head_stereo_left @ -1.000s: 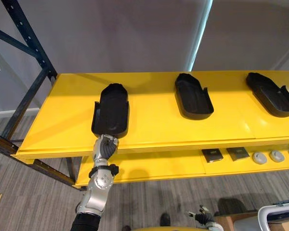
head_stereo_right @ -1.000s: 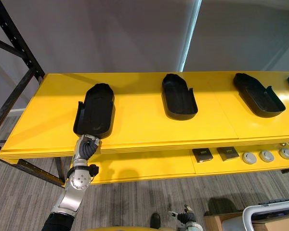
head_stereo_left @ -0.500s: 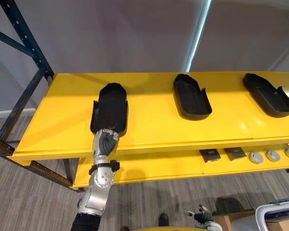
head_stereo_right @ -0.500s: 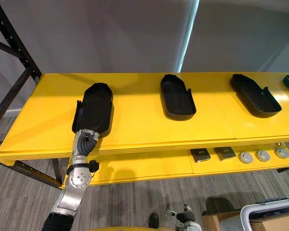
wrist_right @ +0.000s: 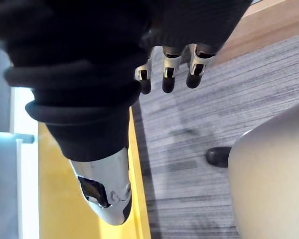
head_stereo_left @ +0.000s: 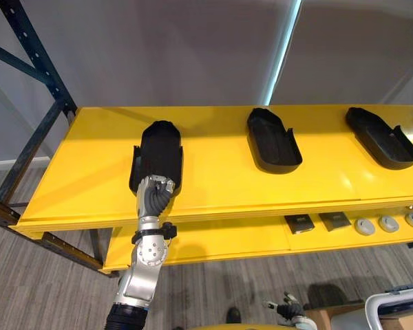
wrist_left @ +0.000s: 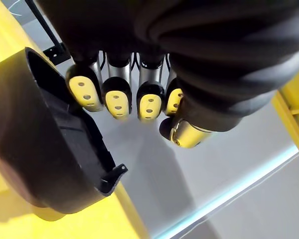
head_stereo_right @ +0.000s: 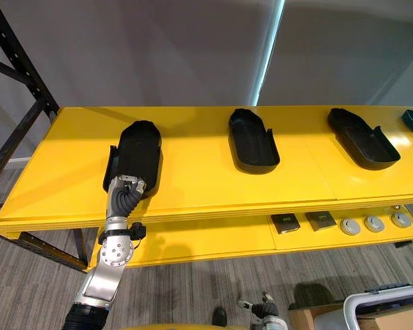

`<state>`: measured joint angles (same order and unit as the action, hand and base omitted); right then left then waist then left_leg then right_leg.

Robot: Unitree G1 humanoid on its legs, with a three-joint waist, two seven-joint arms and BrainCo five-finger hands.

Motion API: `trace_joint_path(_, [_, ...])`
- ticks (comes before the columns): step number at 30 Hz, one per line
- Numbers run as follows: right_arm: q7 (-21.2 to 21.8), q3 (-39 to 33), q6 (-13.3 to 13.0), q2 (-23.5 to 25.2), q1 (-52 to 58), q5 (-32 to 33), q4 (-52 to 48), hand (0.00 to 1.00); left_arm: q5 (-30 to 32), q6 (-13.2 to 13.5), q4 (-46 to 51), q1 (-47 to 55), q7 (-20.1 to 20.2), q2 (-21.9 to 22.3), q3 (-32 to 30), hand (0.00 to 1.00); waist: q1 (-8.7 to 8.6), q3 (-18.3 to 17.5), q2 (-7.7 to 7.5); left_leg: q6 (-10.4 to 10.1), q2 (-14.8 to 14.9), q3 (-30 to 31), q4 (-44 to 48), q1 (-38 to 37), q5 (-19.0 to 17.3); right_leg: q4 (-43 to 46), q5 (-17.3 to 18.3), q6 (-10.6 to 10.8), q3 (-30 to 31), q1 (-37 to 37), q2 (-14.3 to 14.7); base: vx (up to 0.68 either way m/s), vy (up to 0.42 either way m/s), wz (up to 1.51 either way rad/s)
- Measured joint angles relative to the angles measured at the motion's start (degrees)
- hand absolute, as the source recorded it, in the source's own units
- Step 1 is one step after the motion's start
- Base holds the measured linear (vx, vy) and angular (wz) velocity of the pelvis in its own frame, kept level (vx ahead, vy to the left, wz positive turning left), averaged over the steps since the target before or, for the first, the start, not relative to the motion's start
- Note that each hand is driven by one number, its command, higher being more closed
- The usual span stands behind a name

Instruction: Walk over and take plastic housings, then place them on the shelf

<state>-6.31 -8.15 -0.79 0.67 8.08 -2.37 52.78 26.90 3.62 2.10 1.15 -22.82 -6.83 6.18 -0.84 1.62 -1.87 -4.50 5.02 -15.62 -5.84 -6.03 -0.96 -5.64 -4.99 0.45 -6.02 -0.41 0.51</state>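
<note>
Right hand (head_stereo_left: 287, 309) hangs at the bottom edge, fingers relaxed, holding nothing. Left hand (head_stereo_left: 155, 194), fingers curled closed and gripping nothing, is at the near end of the leftmost plastic housing (head_stereo_left: 158, 151), which lies left of centre on the yellow shelf (head_stereo_left: 220, 172).

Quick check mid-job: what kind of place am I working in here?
Probably a storeroom or workshop: a yellow shelf on a dark steel rack, black housings laid out in a row, small parts on the lower shelf.
</note>
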Motion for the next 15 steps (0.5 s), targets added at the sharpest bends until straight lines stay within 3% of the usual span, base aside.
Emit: trace_joint_path(15, [0.0, -0.26, 0.15, 0.12, -0.05, -0.05, -0.14, 0.0, -1.52, -0.45, -3.75, -0.18, 0.39, 1.4, -1.13, 1.0, -0.03, -0.05, -0.14, 0.31, -0.35, -0.15, 0.02, 0.38, -0.28, -0.01, 0.1, 0.17, -0.02, -0.91, -0.32, 0.01, 0.001, 0.0])
